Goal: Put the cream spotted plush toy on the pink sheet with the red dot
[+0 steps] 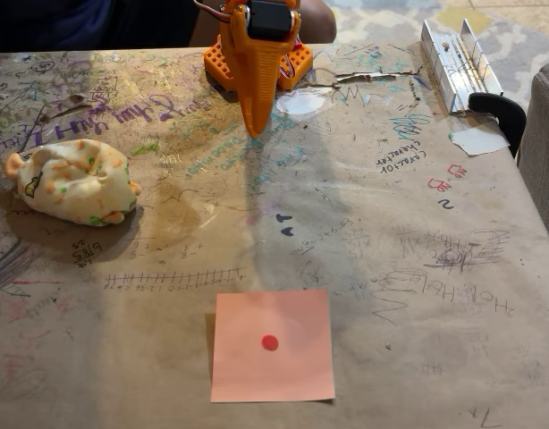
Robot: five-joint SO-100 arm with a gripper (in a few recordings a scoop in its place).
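1. The cream spotted plush toy (73, 181) lies on its side at the left of the worktop (391, 268) in the fixed view, well apart from the pink sheet with the red dot (272, 345), which sits flat near the front edge; nothing rests on the sheet yet
2. The orange arm (257, 63) stands folded at the back, its fingers (254, 125) pointing down close to the worktop and looking closed together, gripping nothing
3. The step in hand is, by my judgement, the reach for the toy; the fingers should spread wide before descending, since the body is broad and soft
4. Aim across the narrower middle of the toy, not an ear or foot; press in enough that the stuffing does not slip
5. Lift clear before swinging over, so the toy does not drag and shift the loose sheet
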